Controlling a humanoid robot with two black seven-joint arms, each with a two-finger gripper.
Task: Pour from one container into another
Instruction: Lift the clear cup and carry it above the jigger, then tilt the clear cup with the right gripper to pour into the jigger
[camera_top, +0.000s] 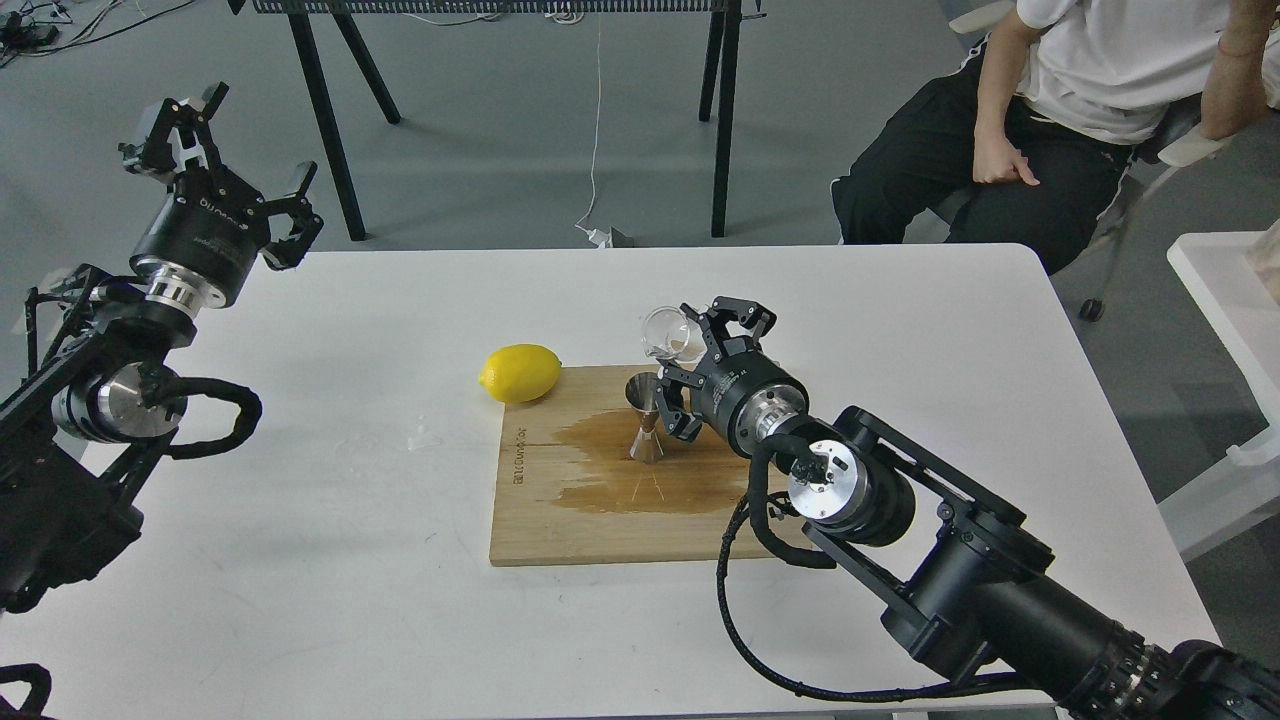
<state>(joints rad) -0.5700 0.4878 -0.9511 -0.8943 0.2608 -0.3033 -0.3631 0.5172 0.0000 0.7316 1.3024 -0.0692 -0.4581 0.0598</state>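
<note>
Item: glass cup, gripped by the right gripper fingers, tipped above and just behind the jigger to pour. Jigger upright on wet cutting board; lemon left of jigger. Left gripper fingers spread, empty, well left.

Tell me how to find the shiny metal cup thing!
Look at the wooden board in the middle of the white table. The steel jigger stands on its wet stain, hourglass-shaped, unlike the clear glass cup tipped above it.

Clear glass cup tilted above upright steel jigger, seemingly empty.
</note>
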